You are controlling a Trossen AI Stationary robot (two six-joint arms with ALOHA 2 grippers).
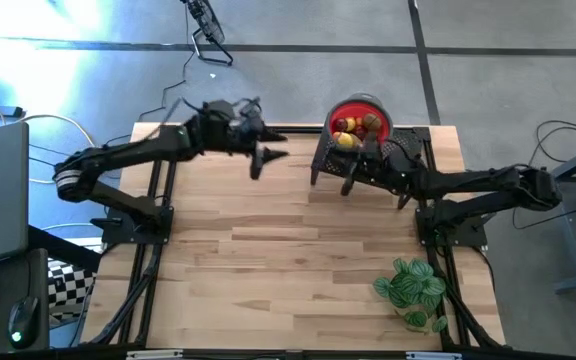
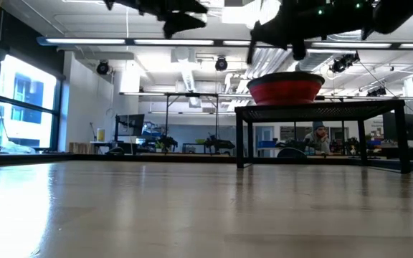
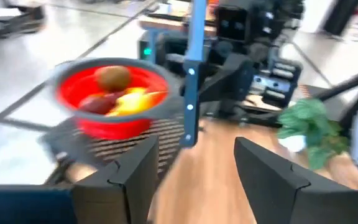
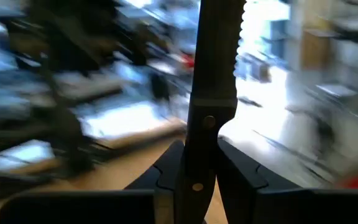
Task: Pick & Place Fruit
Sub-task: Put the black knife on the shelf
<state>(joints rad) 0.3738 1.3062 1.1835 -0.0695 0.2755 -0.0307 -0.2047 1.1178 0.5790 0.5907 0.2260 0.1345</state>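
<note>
Fruit (image 1: 353, 128) fills the bowl (image 1: 360, 103); left end effector (image 1: 268, 155), spread and empty, is beside it; right end effector (image 4: 194, 165) pinches a knife (image 4: 213, 74). Next: likely carrying the knife away to the right and letting it go.

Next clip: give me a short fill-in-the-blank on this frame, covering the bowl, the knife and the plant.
1. The red round bowl holding the small yellow, red and brown fruit stands on a black mesh ____.
2. The right gripper is shut on a thin dark serrated ____.
3. The fingers of the left gripper hold ____.
4. The leafy potted plant is ____ in colour.

Missing: stand; knife; nothing; green
</note>
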